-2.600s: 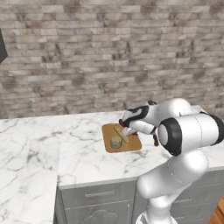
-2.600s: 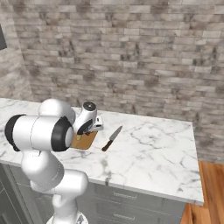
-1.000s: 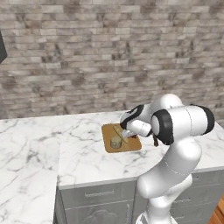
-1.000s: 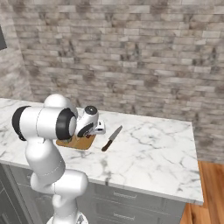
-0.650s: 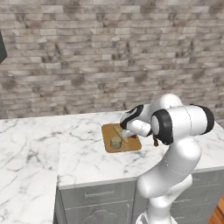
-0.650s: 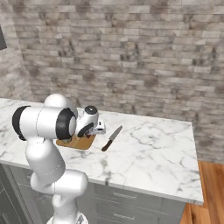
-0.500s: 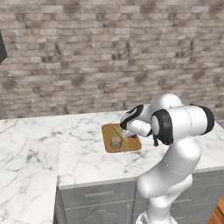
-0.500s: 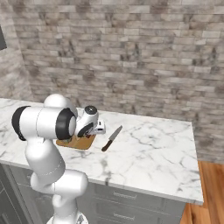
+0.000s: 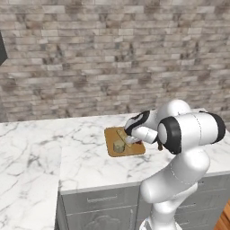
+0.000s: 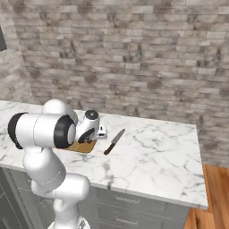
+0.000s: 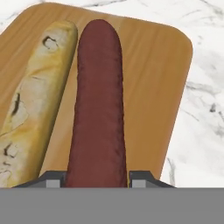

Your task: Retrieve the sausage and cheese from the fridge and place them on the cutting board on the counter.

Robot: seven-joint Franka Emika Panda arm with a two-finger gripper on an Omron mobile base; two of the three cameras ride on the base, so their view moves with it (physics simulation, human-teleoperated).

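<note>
Gripping the sausage (image 11: 99, 105) between gripper (image 11: 97, 178) fingertips over the cutting board (image 11: 153, 74), baguette (image 11: 33, 100) at nine o'clock, knife (image 10: 114, 141) on counter (image 10: 156, 156)

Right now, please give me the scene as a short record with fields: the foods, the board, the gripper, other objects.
sausage: between the gripper's fingertips, low over the cutting board
baguette: lying on the board, alongside the sausage
cutting board: flat on the counter
gripper: shut on the sausage
knife: on the counter beside the board
</note>
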